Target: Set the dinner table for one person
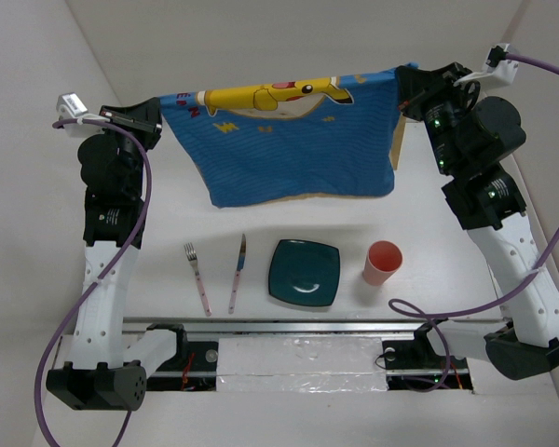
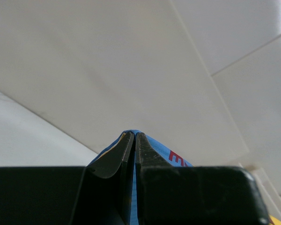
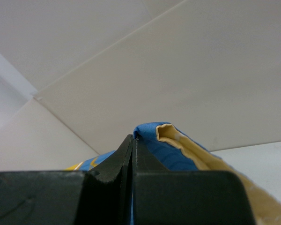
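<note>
The left end effector (image 1: 158,114) was clamped on the upper left corner of the blue placemat (image 1: 298,154). In the left wrist view, its fingers (image 2: 131,147) were pressed together with blue cloth (image 2: 154,147) between them. The right end effector (image 1: 408,88) was clamped on the upper right corner, and the right wrist view showed the same closed grip (image 3: 132,140) on a folded cloth edge (image 3: 171,140).

The placemat hung stretched between the two end effectors. The white counter (image 1: 261,223) lay beneath both, extending toward 6 o'clock in the top view. The lower hem appeared to hang clear of the counter, though contact could not be confirmed.

At 6 o'clock from the placemat, a fork (image 1: 197,275), knife (image 1: 238,272), dark teal square plate (image 1: 304,273) and pink cup (image 1: 382,262) rested in a row from 9 to 3 o'clock. A metal rail (image 1: 307,326) ran along the near edge.
</note>
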